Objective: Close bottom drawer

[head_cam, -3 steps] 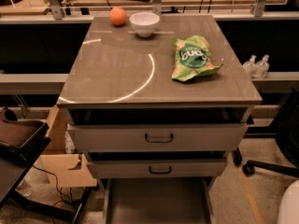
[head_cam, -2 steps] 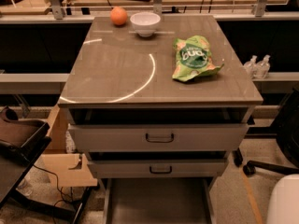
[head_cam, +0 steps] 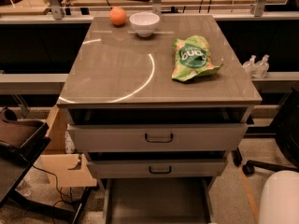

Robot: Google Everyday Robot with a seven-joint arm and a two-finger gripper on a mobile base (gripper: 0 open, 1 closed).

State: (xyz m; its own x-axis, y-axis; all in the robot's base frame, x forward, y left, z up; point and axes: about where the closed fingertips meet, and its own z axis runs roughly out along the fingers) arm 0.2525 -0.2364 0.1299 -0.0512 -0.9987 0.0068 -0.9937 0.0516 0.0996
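Note:
The bottom drawer (head_cam: 156, 202) of the grey-beige cabinet is pulled far out toward me. Its wide flat grey floor shows, while its front and handle are cut off by the lower edge of the camera view. The middle drawer (head_cam: 159, 168) and the uppermost drawer (head_cam: 159, 136) stand slightly ajar above it, each with a dark loop handle. A white rounded part of my arm (head_cam: 279, 197) rises at the bottom right, to the right of the open drawer. The gripper itself is out of view.
On the cabinet top (head_cam: 121, 64) lie a green chip bag (head_cam: 194, 58), a white bowl (head_cam: 144, 23) and an orange (head_cam: 117, 16). A cardboard box (head_cam: 65, 164) and a dark chair (head_cam: 18, 143) stand at the left. Chair legs (head_cam: 266, 164) are at the right.
The white arm has risen further into view at the bottom right. The drawers and the things on the cabinet top have not moved.

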